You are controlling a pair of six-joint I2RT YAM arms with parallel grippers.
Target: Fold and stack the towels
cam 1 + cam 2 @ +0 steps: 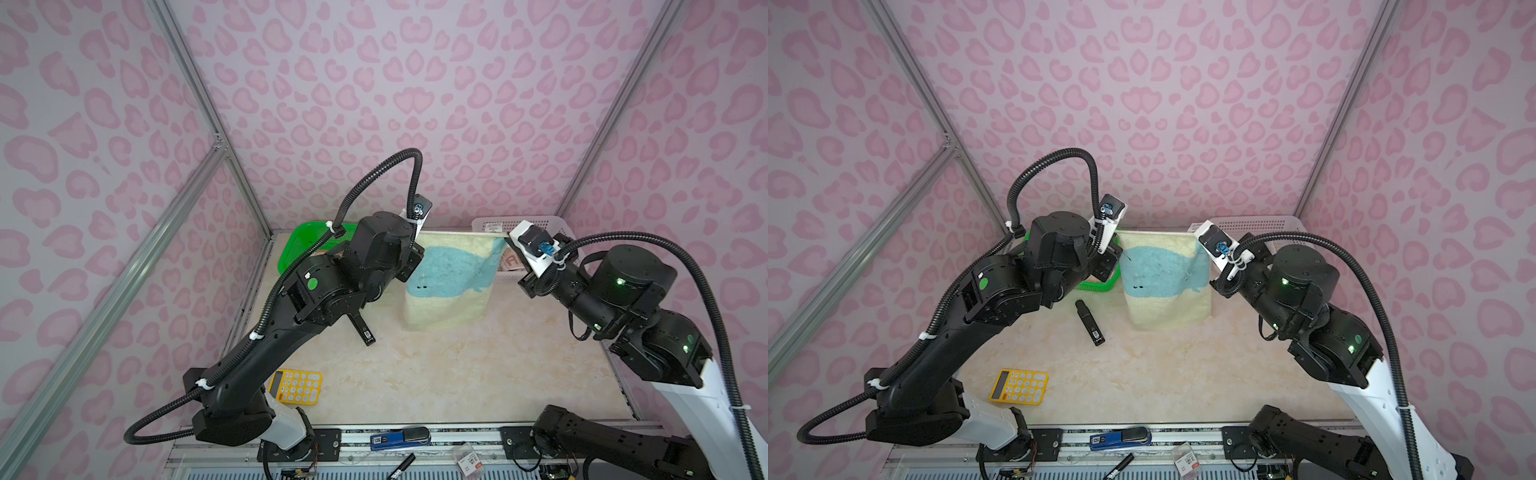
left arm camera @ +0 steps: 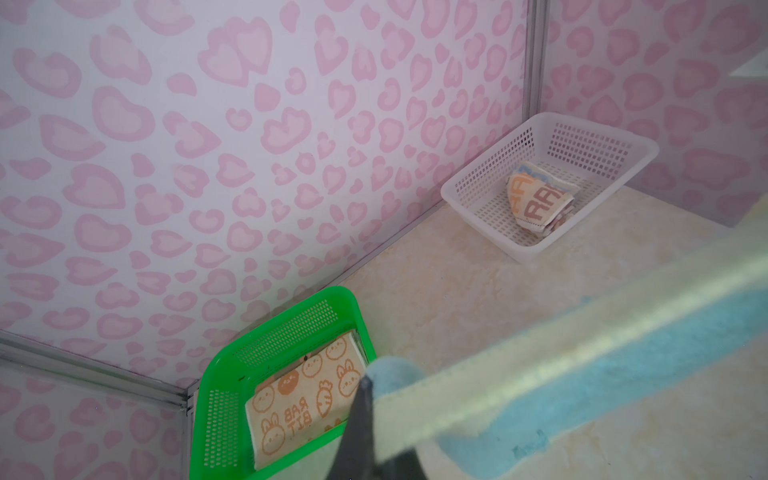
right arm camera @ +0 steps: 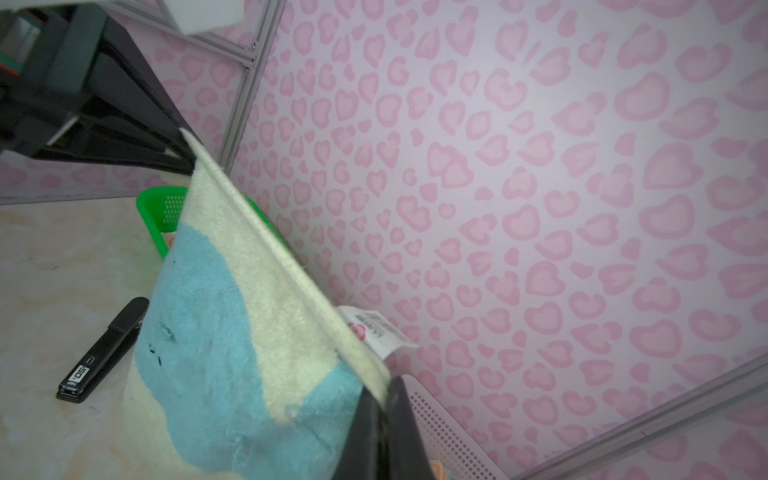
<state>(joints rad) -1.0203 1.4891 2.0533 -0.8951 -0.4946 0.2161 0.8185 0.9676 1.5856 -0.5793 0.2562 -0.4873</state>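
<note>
- We read "RAB BIT" on the rabbit towel (image 2: 303,405) in the green basket (image 2: 216,395).
- The crumpled "RAB" towel (image 2: 538,201) lay in the white basket (image 2: 478,183).
- The black stapler (image 3: 104,349) read "50".
- Our left gripper (image 2: 365,390) and right gripper (image 3: 386,395) each clamped a top corner of the blue-and-cream towel (image 1: 451,278), which hung stretched between the baskets.

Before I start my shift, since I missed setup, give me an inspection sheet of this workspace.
Surface: beige marbled tabletop, no spills seen.
Job's things: blue-and-cream towel stretched upright, hanging by its top corners; rabbit towel folded in green basket; RAB towel crumpled in white basket.
Clutter: yellow calculator, black stapler, blue stapler.
Tools: left tool and right tool each shut on a top corner.
Cables: black conduits loop above arms.
Surroundings: pink-patterned walls.
</note>
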